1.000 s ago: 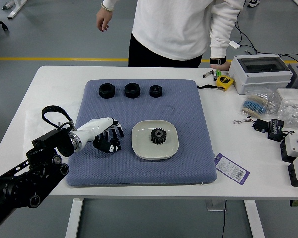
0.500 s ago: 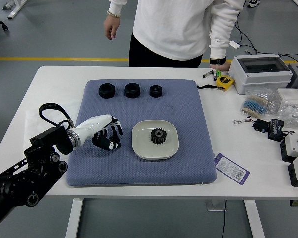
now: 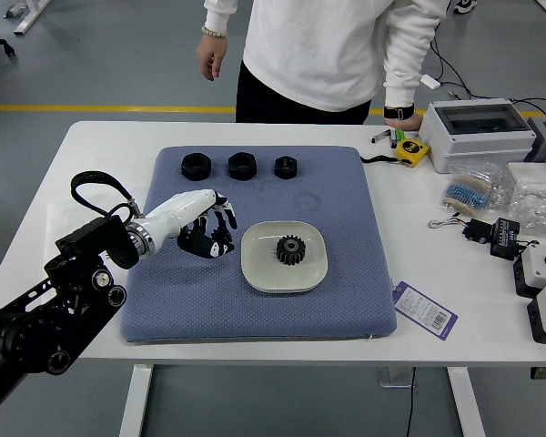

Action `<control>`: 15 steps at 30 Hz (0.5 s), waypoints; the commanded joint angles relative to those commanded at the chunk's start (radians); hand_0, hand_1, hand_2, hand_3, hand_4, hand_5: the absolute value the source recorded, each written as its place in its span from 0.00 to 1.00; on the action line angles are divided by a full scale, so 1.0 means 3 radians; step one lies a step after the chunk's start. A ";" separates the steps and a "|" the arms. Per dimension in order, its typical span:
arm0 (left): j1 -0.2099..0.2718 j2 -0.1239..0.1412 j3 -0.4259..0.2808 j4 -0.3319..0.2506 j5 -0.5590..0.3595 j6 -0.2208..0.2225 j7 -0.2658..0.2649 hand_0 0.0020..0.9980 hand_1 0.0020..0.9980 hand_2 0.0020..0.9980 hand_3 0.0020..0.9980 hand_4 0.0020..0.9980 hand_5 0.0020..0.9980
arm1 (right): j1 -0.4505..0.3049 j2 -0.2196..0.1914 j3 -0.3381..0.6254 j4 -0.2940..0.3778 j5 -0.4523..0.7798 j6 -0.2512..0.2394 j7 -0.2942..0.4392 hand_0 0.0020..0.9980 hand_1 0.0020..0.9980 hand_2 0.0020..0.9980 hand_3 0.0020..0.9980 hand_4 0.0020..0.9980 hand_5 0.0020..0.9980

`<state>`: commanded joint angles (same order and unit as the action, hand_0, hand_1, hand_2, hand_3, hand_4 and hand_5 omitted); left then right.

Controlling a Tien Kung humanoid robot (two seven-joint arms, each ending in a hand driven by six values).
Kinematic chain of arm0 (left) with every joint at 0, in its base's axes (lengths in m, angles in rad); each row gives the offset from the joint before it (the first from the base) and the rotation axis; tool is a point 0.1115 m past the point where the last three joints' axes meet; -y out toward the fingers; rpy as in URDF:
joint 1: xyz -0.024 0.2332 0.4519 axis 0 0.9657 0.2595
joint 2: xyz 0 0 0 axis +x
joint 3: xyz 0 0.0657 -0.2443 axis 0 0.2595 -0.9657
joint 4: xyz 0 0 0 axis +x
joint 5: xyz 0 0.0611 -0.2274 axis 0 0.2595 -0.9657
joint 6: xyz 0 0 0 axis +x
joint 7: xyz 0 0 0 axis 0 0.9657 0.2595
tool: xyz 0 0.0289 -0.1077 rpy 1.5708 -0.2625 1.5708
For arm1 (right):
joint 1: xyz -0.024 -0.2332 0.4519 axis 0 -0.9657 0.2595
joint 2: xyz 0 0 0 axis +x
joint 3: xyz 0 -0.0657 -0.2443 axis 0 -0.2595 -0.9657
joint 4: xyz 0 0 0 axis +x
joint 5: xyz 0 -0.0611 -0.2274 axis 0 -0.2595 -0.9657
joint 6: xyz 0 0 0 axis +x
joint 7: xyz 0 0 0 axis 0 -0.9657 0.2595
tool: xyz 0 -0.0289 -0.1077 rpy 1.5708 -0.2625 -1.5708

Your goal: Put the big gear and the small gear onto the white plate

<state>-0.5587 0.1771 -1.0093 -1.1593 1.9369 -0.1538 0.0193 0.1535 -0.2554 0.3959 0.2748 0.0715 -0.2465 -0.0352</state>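
So, one dark toothed gear [image 3: 291, 249] can be seen on the white plate [image 3: 284, 284], pretty much in the middle, lying flat. Whether it's the big one or the small one can't really be told. The plate is carried by a blue-grey mat [image 3: 282, 319], which is laid on the white counter [image 3: 100, 164].

The robot's left hand [image 3: 193, 218] is held over the mat, just to the left of the plate and apart from it. It's mostly closed, but whether it's wrapped around something can't be told, sorry, too much black on black there.

Three chunky black round pieces [image 3: 242, 166] are lined up along the far part of the mat, all apart from each other.

At the far side, a person in a white top [image 3: 314, 45] can be seen. The person's right hand [image 3: 212, 56] is hung down beside the body, and the left one [image 3: 406, 121] is rested at the counter's far edge, near a yellow tape measure [image 3: 411, 151].

Over on the right, a purple-and-white tag [image 3: 425, 310] is placed by the mat's corner, and a boxy grey case [image 3: 480, 132] is set farther back.
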 joint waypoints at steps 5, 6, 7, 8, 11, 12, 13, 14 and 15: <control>-0.0089 -0.0095 0.0181 0.0028 -0.0073 0.0049 -0.0046 0.20 0.20 0.30 0.49 0.59 0.00 | 0.0004 0.0001 0.0007 0.0001 -0.0013 -0.0004 -0.0005 0.65 0.65 0.73 0.58 0.84 0.68; -0.0120 -0.0120 0.0242 0.0061 -0.0092 0.0071 -0.0068 0.20 0.20 0.30 0.49 0.59 0.00 | 0.0004 0.0001 0.0008 0.0002 -0.0011 -0.0006 -0.0005 0.65 0.65 0.73 0.58 0.84 0.68; -0.0142 -0.0135 0.0280 0.0085 -0.0106 0.0089 -0.0085 0.20 0.20 0.30 0.49 0.59 0.00 | 0.0004 0.0001 0.0009 0.0002 -0.0012 -0.0007 -0.0006 0.65 0.65 0.73 0.58 0.84 0.68; -0.0165 -0.0148 0.0329 0.0111 -0.0123 0.0111 -0.0104 0.20 0.20 0.30 0.49 0.59 0.00 | 0.0004 0.0002 0.0013 0.0002 -0.0017 -0.0009 -0.0008 0.65 0.65 0.73 0.58 0.84 0.68; -0.0239 -0.0204 0.0477 0.0207 -0.0161 0.0175 -0.0148 0.20 0.20 0.30 0.49 0.59 0.00 | 0.0001 0.0003 0.0022 0.0004 -0.0036 -0.0014 -0.0015 0.65 0.65 0.73 0.58 0.84 0.68; -0.0258 -0.0222 0.0516 0.0241 -0.0170 0.0190 -0.0157 0.20 0.20 0.30 0.49 0.59 0.00 | 0.0000 0.0003 0.0026 0.0005 -0.0039 -0.0016 -0.0016 0.65 0.65 0.73 0.58 0.84 0.68; -0.0272 -0.0237 0.0543 0.0271 -0.0174 0.0205 -0.0165 0.20 0.20 0.30 0.49 0.59 0.00 | -0.0001 0.0004 0.0027 0.0005 -0.0042 -0.0017 -0.0017 0.65 0.65 0.73 0.58 0.84 0.68; -0.0284 -0.0251 0.0569 0.0306 -0.0177 0.0220 -0.0174 0.21 0.22 0.34 0.56 0.78 0.00 | -0.0002 0.0005 0.0028 0.0005 -0.0045 -0.0019 -0.0017 0.65 0.65 0.73 0.58 0.84 0.68; -0.0300 -0.0274 0.0598 0.0361 -0.0175 0.0269 -0.0194 0.21 0.22 0.34 0.56 0.78 0.00 | -0.0004 0.0005 0.0031 0.0006 -0.0048 -0.0020 -0.0018 0.65 0.65 0.73 0.58 0.84 0.68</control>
<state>-0.6487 0.0949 -0.8300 -1.0509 1.8842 -0.0733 -0.0390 0.1523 -0.2538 0.4051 0.2767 0.0571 -0.2526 -0.0407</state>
